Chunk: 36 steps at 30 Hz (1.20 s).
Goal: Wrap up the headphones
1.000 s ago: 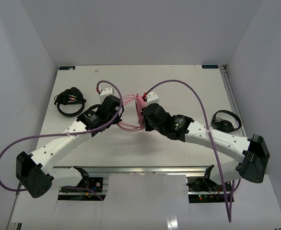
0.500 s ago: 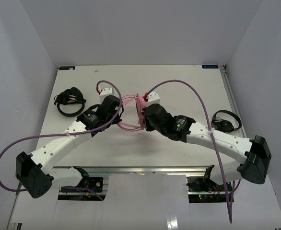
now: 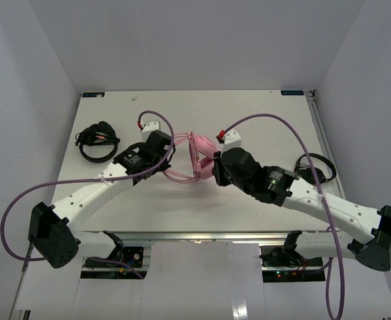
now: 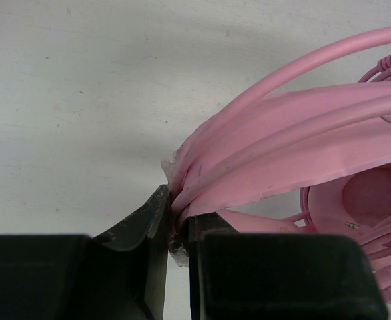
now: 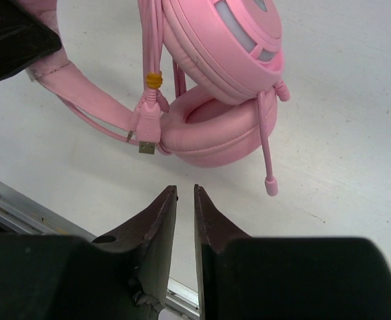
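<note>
The pink headphones [image 3: 197, 155] hang above mid-table with the ear cups stacked and the thin pink cable wound round them. My left gripper [image 3: 169, 155] is shut on the pink headband [image 4: 295, 150], pinching its folded edge between the jaws [image 4: 176, 202]. In the right wrist view the ear cups [image 5: 215, 137], the cable's plug end [image 5: 147, 145] and a pink mic boom [image 5: 269, 181] lie just ahead of my right gripper [image 5: 185, 191]. Its jaws stand slightly apart with nothing between them, a short way clear of the cups. The right gripper [image 3: 213, 168] sits to the right of the headphones.
A black headset [image 3: 97, 141] lies at the table's left. Another black headset [image 3: 314, 168] lies at the right, beside my right arm. Purple arm cables [image 3: 269, 123] loop above the table. A metal rail [image 3: 195, 235] runs along the near edge.
My right gripper has drawn back to the right, away from the headphones, and its jaws have parted a little. The left gripper keeps its hold on the headband.
</note>
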### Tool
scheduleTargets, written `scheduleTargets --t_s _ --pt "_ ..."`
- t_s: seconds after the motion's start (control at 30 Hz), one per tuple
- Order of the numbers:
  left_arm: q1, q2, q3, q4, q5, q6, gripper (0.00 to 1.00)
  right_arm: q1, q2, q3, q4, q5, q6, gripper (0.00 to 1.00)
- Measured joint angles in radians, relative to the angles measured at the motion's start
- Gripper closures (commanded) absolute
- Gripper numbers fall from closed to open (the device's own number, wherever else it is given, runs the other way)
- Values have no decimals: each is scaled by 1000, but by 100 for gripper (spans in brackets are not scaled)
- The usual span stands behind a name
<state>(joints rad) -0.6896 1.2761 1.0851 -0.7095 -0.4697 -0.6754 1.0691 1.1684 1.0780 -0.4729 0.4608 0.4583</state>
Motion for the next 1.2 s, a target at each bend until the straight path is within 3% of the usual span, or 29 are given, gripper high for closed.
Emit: scheduleTargets --t_s 0.27,0.57,0.73,1.2 --pt "92 39 -61 84 74 0 100 0 -110 -63 -7 0 -2 75" --pt "104 89 -154 149 200 2 100 0 -156 -113 -30 11 -5 74" --pt "103 93 -162 168 249 6 100 0 -149 -113 -5 6 -32 63" --pt "103 95 -163 216 273 5 100 -4 220 -25 153 10 -74 59"
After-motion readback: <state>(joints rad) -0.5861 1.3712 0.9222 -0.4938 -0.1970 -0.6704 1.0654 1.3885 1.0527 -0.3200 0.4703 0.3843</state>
